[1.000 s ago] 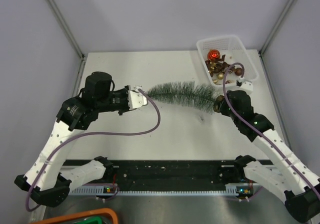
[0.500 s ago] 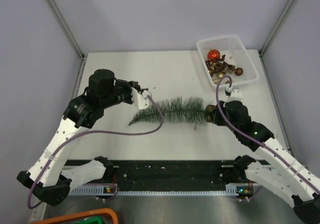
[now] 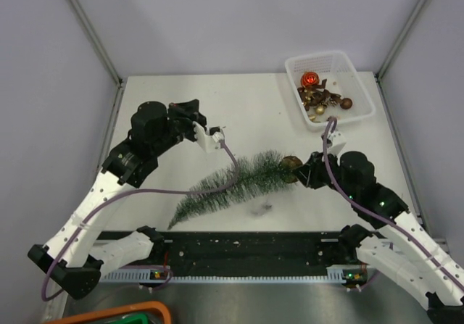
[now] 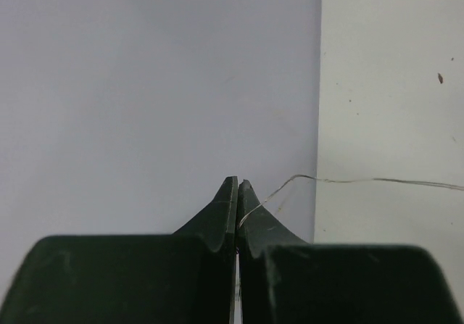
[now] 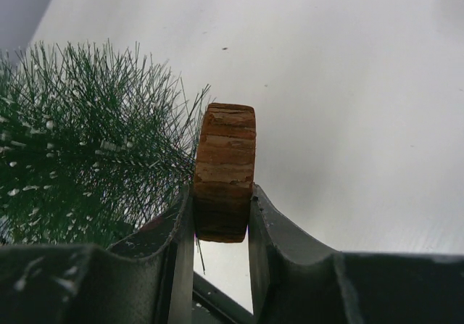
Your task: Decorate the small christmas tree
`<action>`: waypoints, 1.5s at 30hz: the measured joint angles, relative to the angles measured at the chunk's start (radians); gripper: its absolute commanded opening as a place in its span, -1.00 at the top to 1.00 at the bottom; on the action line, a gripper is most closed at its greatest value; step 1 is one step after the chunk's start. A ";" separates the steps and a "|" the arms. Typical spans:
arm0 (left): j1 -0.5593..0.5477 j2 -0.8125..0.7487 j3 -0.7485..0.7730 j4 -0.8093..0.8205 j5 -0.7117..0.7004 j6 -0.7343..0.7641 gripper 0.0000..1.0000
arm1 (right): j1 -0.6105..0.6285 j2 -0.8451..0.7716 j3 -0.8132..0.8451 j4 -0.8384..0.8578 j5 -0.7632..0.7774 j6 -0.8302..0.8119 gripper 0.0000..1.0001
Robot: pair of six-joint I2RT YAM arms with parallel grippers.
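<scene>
Tree (image 3: pixel 257 175) slants tip near-left, base disc (image 5: pixel 225 150) clamped in right pincer (image 5: pixel 221 197); left pincer (image 4: pixel 238 185) closed, perhaps pinching wire (image 4: pixel 348 180).

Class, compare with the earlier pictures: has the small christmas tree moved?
Yes. The small christmas tree has swung its tip toward the table's near edge, farther from the basket.

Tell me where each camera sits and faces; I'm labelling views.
Top external: above and behind the robot, looking down on the table; left arm and right arm show.
Left wrist: on left arm, facing wall and table edge; shut jaws show.
Right wrist: on right arm, facing the small christmas tree; jaws clamp its wooden base.
Shared: top and right wrist show the tree.
</scene>
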 measured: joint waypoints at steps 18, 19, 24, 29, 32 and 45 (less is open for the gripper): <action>0.243 0.019 0.096 -0.122 0.356 -0.747 1.00 | -0.001 -0.067 0.078 0.152 -0.335 0.100 1.00; 0.247 0.017 0.095 -0.139 0.387 -0.784 1.00 | -0.001 -0.067 0.091 0.164 -0.342 0.113 1.00; 0.263 0.008 0.087 -0.205 0.517 -0.930 1.00 | -0.008 -0.067 0.141 0.220 -0.341 0.181 1.00; 0.296 0.001 0.087 -0.249 0.589 -1.032 0.99 | -0.010 -0.067 0.179 0.261 -0.283 0.251 1.00; 0.338 -0.007 0.086 -0.257 0.631 -1.079 0.92 | -0.013 -0.066 0.194 0.274 -0.234 0.290 1.00; 0.372 -0.154 -0.066 -0.232 0.750 -1.189 0.85 | -0.014 -0.053 0.221 0.266 0.074 0.427 1.00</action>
